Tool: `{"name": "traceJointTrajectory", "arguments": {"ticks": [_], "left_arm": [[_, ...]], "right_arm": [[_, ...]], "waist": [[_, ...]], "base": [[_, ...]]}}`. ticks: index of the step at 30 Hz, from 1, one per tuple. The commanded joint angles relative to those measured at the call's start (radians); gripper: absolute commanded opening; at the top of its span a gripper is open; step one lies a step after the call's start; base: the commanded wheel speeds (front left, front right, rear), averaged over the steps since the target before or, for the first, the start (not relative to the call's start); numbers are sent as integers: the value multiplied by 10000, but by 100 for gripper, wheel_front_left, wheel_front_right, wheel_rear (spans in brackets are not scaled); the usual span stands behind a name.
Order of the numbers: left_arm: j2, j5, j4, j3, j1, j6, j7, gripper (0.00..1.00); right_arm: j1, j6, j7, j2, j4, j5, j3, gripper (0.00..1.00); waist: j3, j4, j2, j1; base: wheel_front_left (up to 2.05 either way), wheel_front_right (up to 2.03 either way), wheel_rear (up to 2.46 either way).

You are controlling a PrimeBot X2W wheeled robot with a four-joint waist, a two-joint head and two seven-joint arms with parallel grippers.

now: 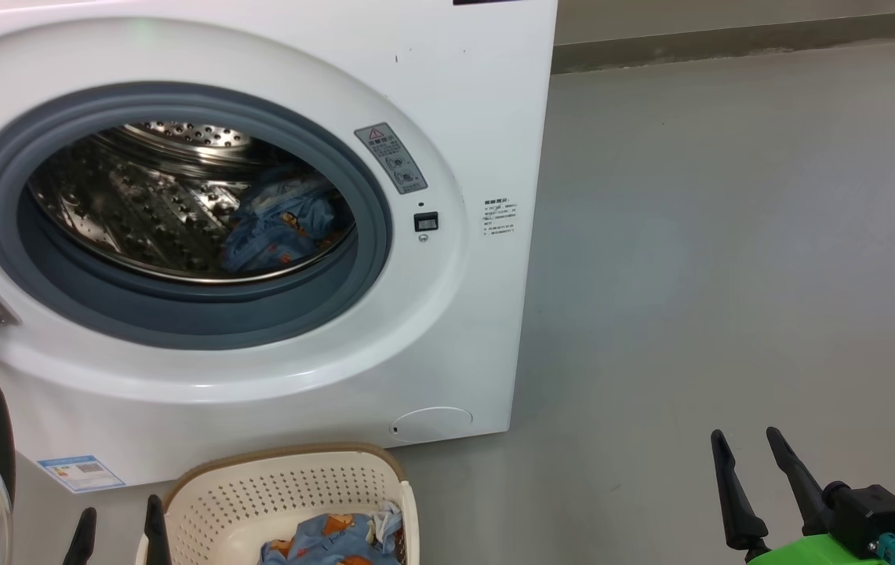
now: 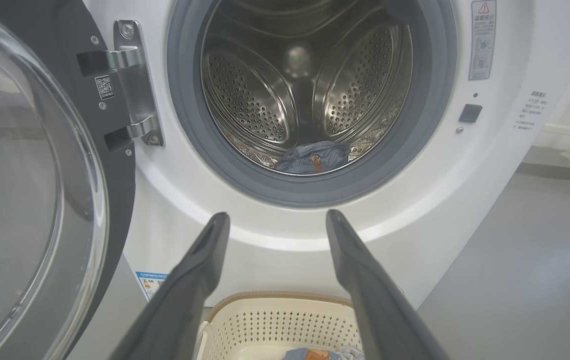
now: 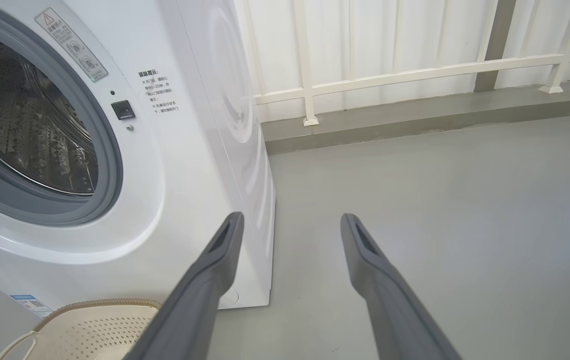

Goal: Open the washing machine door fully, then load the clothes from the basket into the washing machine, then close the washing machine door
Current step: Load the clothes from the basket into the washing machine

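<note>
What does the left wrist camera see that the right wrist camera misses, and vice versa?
Left wrist view: the open washing machine door with its metal hinge, blue clothes in the drum, more in the basket, and the open left gripper. Right wrist view: a white railing, the machine's side panel, and the open right gripper. Shared: the washing machine's front, grey gasket, steel drum and cream basket.

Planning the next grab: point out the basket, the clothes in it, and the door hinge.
basket (image 1: 282, 494), head view, perforated back wall.
clothes in the basket (image 1: 321, 545), head view, blue printed fabric.
door hinge (image 2: 140, 90), left wrist view, metal plate.
</note>
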Motion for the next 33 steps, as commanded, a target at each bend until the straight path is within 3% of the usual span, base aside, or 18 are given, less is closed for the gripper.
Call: {"name": "traceJointTrajectory", "arguments": {"ticks": [1,18,25,33], "left_arm": [[87,-63,-214,270,-182,77,-63,100],[87,-101,120,54,-284,-74,-63,100],[87,-283,642,-26,-784,-368,-63,100],[87,-554,2163,21,-1921,-825,-63,100]], "right_arm": [[-97,25,-49,-58,-205,-13,200,100],[-133,25,-49,-58,-163,74,280,100],[-326,25,-49,-58,-262,81,442,100],[-833,25,-49,-58,-449,128,688,100]], "waist": [[14,13,0,0],[351,-6,0,0],[1214,-92,0,0],[2709,-400,0,0]], "base": [[0,0,0],[0,0,0],[0,0,0],[0,0,0]]}}
